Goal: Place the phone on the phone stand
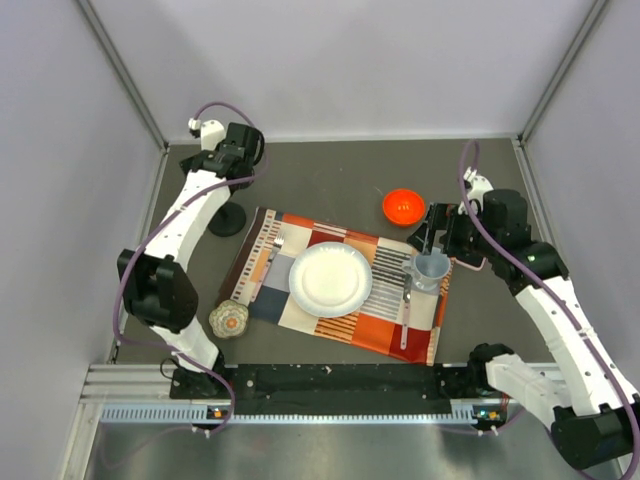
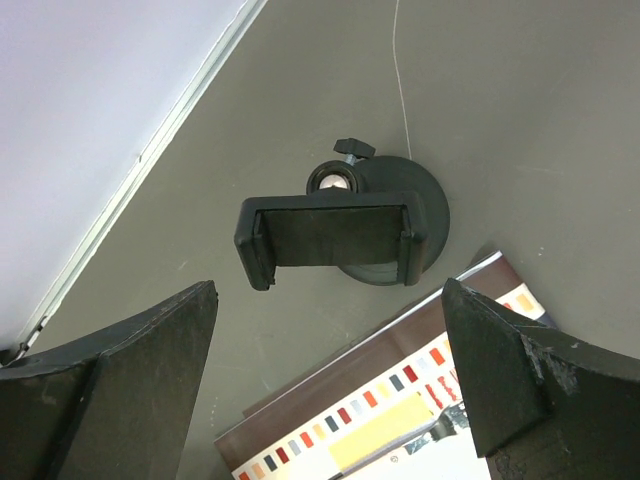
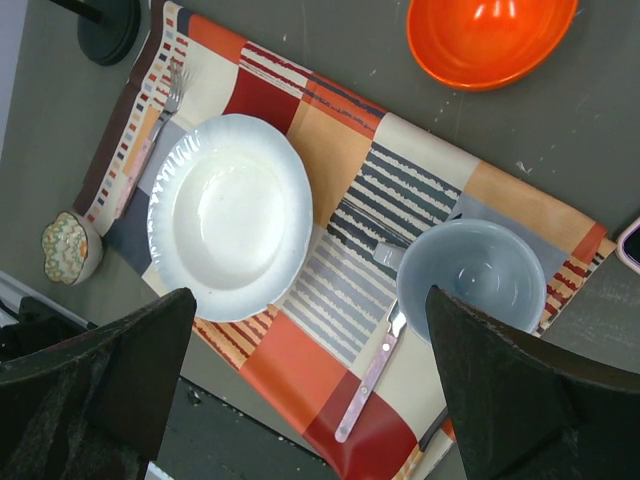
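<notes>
The phone stand is a black disc with an upright holder, on the table left of the placemat. In the left wrist view its empty clamp faces the camera above the round base. My left gripper is open and empty, hovering just behind the stand. The phone shows only as a pale pink corner with a dark face at the right edge of the right wrist view; in the top view it lies mostly hidden under my right arm. My right gripper is open and empty above the mug.
A patterned placemat carries a white plate, a grey-blue mug, a fork and a knife. An orange-red bowl sits behind it. A small patterned bowl sits at its front left.
</notes>
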